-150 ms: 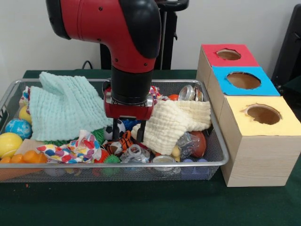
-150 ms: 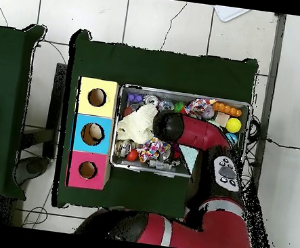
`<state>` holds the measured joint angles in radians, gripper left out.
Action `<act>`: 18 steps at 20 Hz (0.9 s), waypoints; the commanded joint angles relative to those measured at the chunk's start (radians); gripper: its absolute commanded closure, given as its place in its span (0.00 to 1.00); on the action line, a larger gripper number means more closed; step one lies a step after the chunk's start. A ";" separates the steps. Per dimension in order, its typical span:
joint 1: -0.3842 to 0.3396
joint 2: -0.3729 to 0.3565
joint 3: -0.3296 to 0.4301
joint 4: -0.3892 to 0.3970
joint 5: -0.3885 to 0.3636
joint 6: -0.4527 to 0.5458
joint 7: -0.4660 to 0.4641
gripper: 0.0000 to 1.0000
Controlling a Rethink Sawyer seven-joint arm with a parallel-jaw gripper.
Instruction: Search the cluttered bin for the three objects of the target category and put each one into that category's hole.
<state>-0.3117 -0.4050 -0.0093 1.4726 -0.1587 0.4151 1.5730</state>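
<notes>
We see the gripper (image 1: 128,130) lowered into the wire bin (image 1: 214,146), its two black fingers (image 1: 115,129) spread apart with nothing between them, just above a small soccer ball (image 1: 120,127) and beside the cream cloth (image 1: 169,123). The three-hole box (image 1: 251,141) stands touching the bin.

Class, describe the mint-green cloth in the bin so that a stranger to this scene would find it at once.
Start at the wire-mesh bin on the dark green table. In the front view, look to its left half, behind the multicoloured patterned cloth. The mint-green cloth lies there, large and waffle-textured; the only similar cloth is cream and lies right of the gripper.
</notes>
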 commanded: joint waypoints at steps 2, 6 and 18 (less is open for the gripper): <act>0.016 -0.016 -0.007 0.055 -0.047 0.037 0.082 0.00; 0.008 -0.071 0.002 0.061 -0.032 0.101 0.055 0.00; -0.059 -0.071 0.091 0.107 -0.022 -0.036 0.063 0.00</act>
<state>-0.3218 -0.4883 -0.0139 1.4739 -0.1589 0.4150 1.5730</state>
